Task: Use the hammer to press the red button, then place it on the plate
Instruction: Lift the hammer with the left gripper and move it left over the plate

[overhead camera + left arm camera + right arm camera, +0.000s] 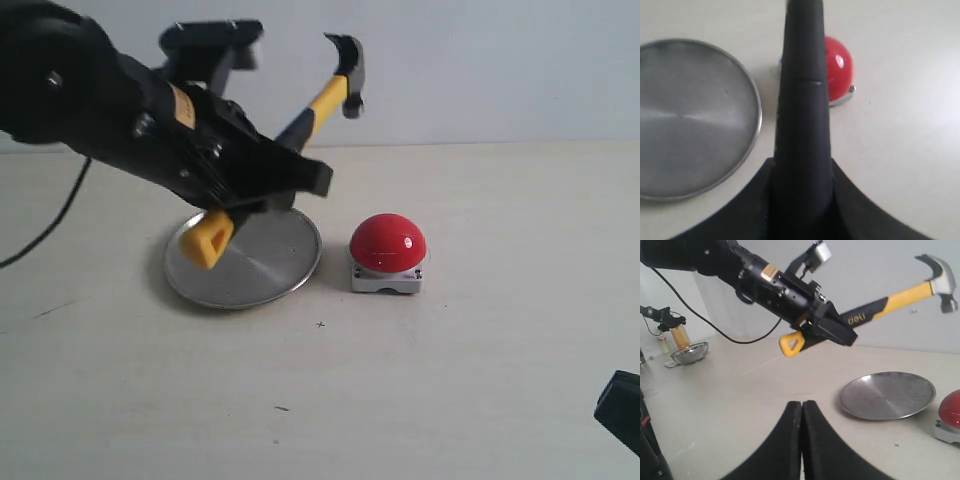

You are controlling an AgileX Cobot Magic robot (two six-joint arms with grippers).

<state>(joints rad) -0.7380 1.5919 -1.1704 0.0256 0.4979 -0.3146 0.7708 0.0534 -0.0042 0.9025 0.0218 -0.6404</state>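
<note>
My left gripper (272, 182) is shut on the black handle of the hammer (330, 95) and holds it in the air. The hammer is tilted: its dark head points up and to the right, and its yellow end (207, 240) hangs over the plate (275, 262). The red button (388, 243) sits on the table just right of the plate, below and to the right of the hammer head. In the left wrist view the handle (805, 100) runs across the red button (841, 65), beside the plate (690, 115). My right gripper (802, 407) is shut and empty, low over the table.
A small metal bowl (690, 352) and a bottle (679, 336) stand far off at the table's side. A black cable (55, 225) trails from the left arm. Part of the right arm (622, 408) shows at the near right corner.
</note>
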